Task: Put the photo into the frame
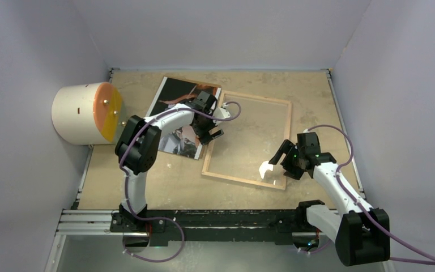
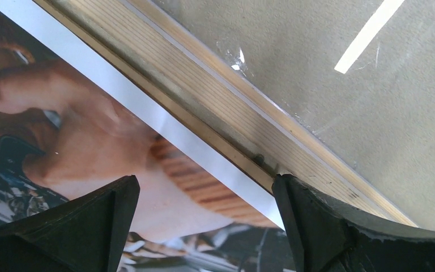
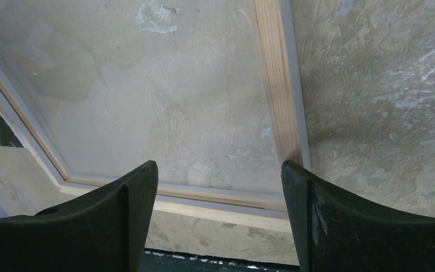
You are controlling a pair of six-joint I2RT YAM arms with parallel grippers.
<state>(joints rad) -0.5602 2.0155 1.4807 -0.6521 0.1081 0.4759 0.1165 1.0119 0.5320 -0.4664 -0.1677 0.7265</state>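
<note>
Though overlap unclear, one photo [image 1: 175, 96] beside one frame [image 1: 259, 97]; two end effectors [image 2: 205, 178] [image 3: 218, 167] agape.

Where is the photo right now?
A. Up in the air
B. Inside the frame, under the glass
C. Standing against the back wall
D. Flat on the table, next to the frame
D: the photo lies picture side up on the table, alongside the left bar of the frame, and only bare tabletop shows through the frame's glass.
</note>
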